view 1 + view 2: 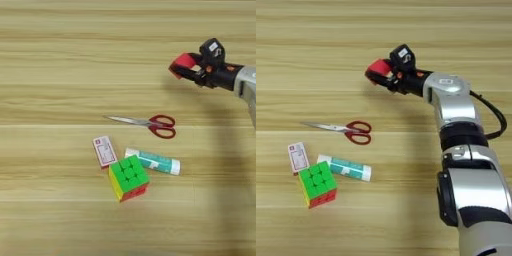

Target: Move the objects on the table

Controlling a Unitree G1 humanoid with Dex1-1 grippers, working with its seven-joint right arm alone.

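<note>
Currently clamped in the right tool [382, 74]: the red cube [378, 67], carried above the tabletop [60, 60], up and right of everything else. Well apart, down-left of the tool: scissors [147, 124] with long axis roughly left-right, blades pointing left, red handles nearest the tool. Below these, glue stick [153, 161] lying almost the same way, tilted slightly, white end right. Just left, puzzle cube [128, 177] touching or nearly touching the card box [104, 151]. Likely next: setting the cube down on bare wood.
</note>
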